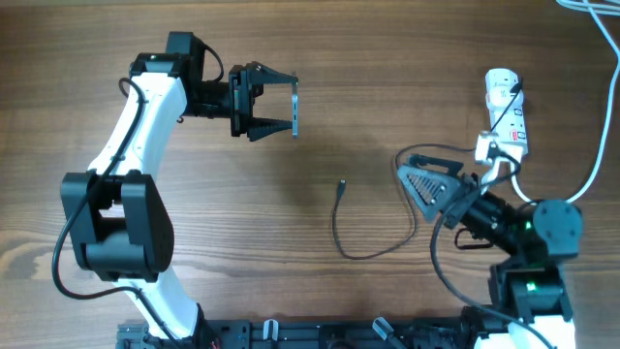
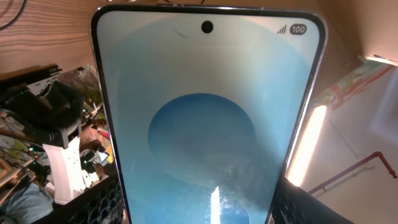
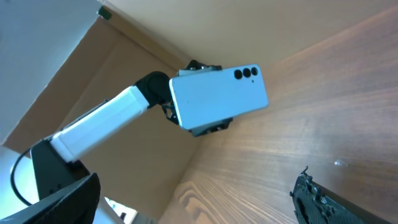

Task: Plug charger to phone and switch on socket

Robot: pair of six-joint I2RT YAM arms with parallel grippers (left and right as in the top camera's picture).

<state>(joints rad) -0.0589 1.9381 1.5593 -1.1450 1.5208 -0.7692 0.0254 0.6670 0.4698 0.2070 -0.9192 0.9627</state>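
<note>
The left fingers (image 1: 288, 101) clench the long edges of the small flat teal-screened smartphone (image 1: 294, 107), holding it on edge above the brown wooden table (image 1: 320, 48). The right fingers (image 1: 412, 173) are spread and empty. The thin black charger cable (image 1: 339, 221) loops just ahead of them, and the white elongated power strip (image 1: 506, 107) lies behind.

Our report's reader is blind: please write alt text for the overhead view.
The left gripper holds the phone edge-on. The charger lies on the wooden table, with the open right gripper and white socket to its right.
</note>
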